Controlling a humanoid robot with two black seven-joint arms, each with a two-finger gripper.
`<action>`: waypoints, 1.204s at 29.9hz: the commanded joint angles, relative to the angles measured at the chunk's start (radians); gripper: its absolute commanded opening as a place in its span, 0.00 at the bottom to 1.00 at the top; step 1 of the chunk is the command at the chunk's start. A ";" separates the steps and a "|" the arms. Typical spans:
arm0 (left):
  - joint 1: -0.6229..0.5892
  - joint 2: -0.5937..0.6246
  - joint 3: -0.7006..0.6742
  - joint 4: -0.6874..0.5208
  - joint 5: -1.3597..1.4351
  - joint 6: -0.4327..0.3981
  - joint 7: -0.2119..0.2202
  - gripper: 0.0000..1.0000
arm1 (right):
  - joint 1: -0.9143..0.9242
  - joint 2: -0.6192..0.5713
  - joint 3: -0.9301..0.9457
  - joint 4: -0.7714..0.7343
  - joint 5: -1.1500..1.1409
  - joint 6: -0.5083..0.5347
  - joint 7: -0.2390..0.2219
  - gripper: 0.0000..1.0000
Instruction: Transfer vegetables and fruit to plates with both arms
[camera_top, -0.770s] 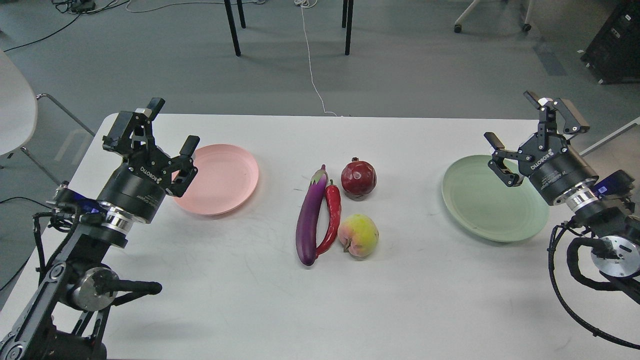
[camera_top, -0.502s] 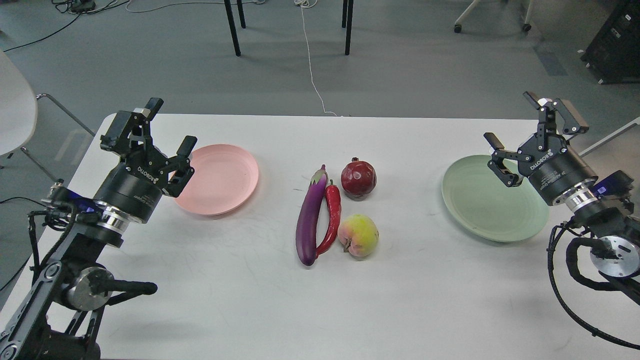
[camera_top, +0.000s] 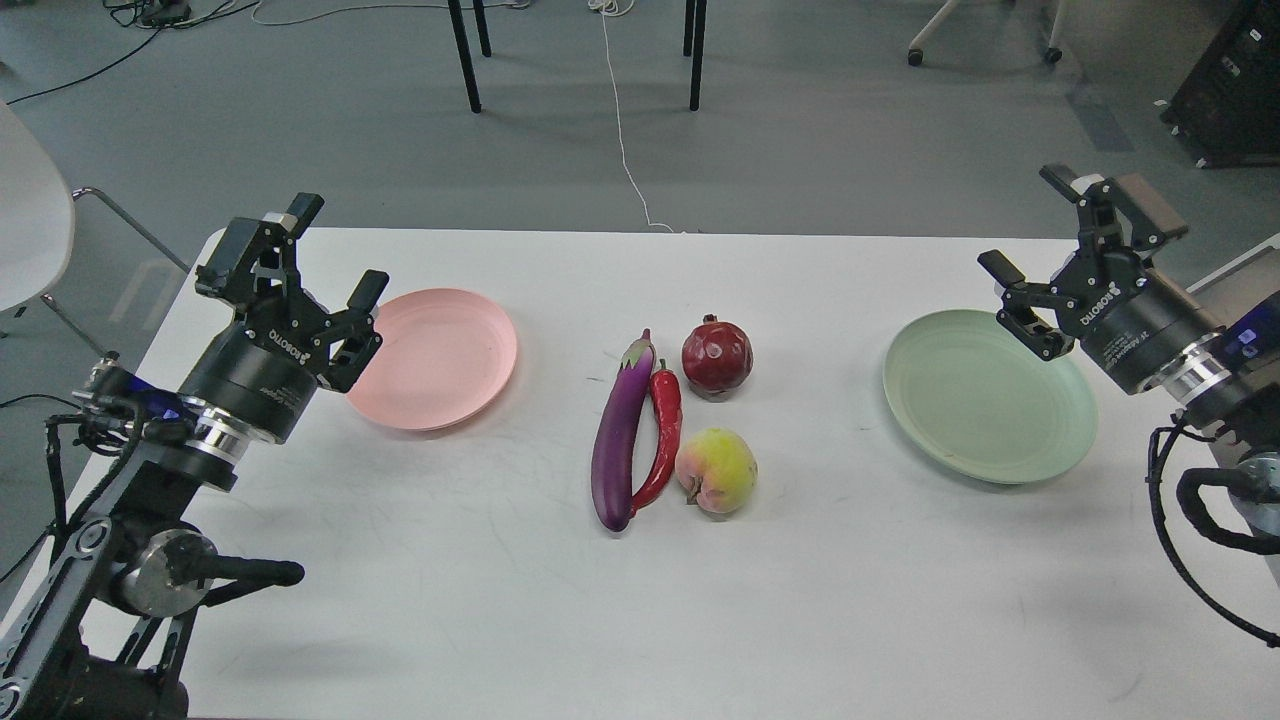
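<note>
A purple eggplant (camera_top: 619, 440) and a red chili pepper (camera_top: 662, 435) lie side by side at the table's middle. A dark-red pomegranate (camera_top: 716, 356) stands just right of their tops, and a yellow-green peach (camera_top: 716, 471) lies below it. A pink plate (camera_top: 440, 357) sits at the left, a green plate (camera_top: 985, 395) at the right; both are empty. My left gripper (camera_top: 296, 265) is open and empty, raised at the pink plate's left edge. My right gripper (camera_top: 1060, 245) is open and empty, raised over the green plate's upper right edge.
The white table (camera_top: 640, 600) ends at a far edge just behind the plates. Chair legs (camera_top: 465, 55) and a white cable (camera_top: 620, 120) are on the grey floor beyond. A white chair (camera_top: 30, 220) stands at the far left.
</note>
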 joint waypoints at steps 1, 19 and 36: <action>0.000 0.003 0.000 -0.001 -0.001 0.000 -0.001 0.99 | 0.244 -0.039 -0.252 0.000 -0.237 0.001 0.000 0.98; 0.003 0.000 -0.002 -0.001 -0.001 0.000 -0.001 0.99 | 0.962 0.449 -1.227 -0.010 -0.645 -0.051 0.000 0.98; 0.004 -0.006 0.000 -0.001 0.000 0.000 -0.001 0.99 | 0.936 0.625 -1.345 -0.151 -0.676 -0.244 0.000 0.97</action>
